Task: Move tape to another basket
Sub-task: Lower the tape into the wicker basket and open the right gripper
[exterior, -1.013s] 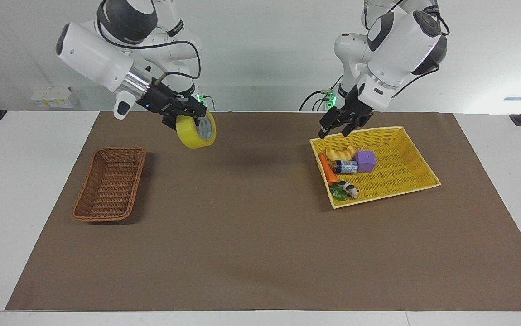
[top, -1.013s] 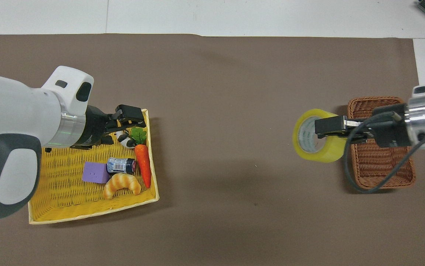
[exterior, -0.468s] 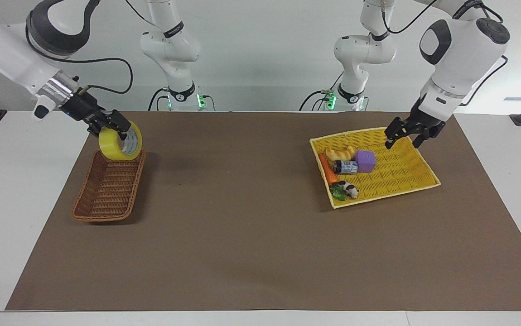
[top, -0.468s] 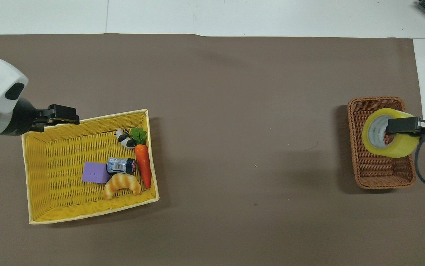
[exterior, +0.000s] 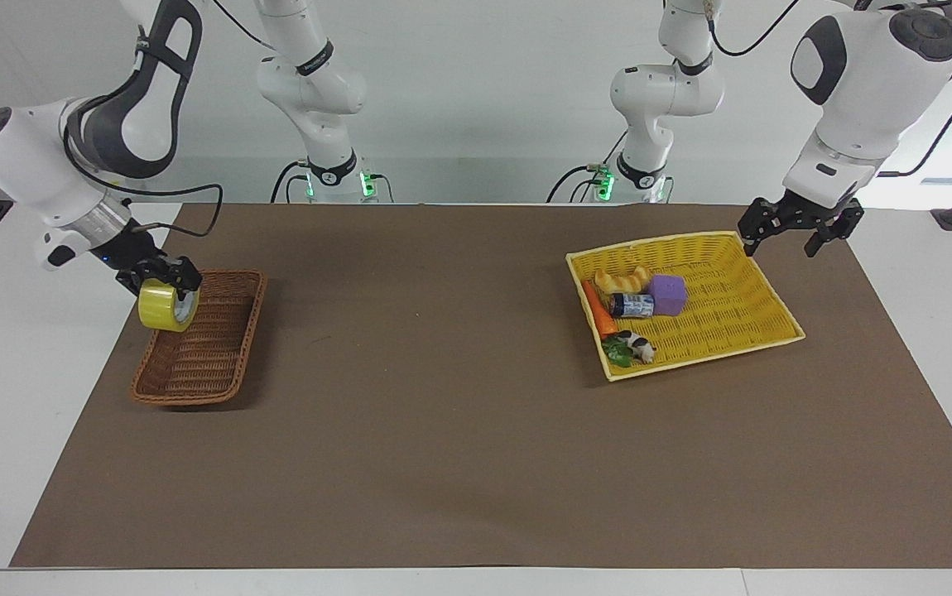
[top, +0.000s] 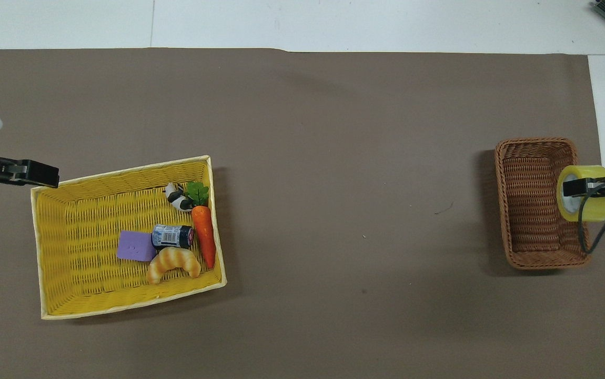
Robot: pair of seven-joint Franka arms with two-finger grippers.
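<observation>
Right gripper [exterior: 163, 273] clamped on the tape [exterior: 163, 305], one finger through the core, roll hanging on edge over the wicker basket's [exterior: 219, 352] outer rim, at the right arm's end of the table. From the facing view it could not be told whether the roll touched the rim.

Moving along the brown mat [exterior: 443, 414] in the facing view: wide bare stretch, then the yellow basket [exterior: 741, 306] toward the left arm's end. Its contents were crowded at the end that faces the wicker basket: croissant [exterior: 621, 280], carrot [exterior: 598, 310], small jar [exterior: 632, 305], purple cube [exterior: 667, 294], toy cow [exterior: 638, 345] against green leaves [exterior: 617, 352]. Nothing lay between the two baskets.

Left gripper [exterior: 799, 223] hung empty, fingers spread apart, over the yellow basket's corner on the side away from the robots' bases.

Overhead view gave the tape [top: 586, 200] across the wicker basket's [top: 539, 252] outer wall, partly over white tabletop; only the left gripper [top: 39, 175] and part of its wrist showed there, while the facing view gave more of both arms. The overhead view showed the jar's [top: 172, 236] label.
</observation>
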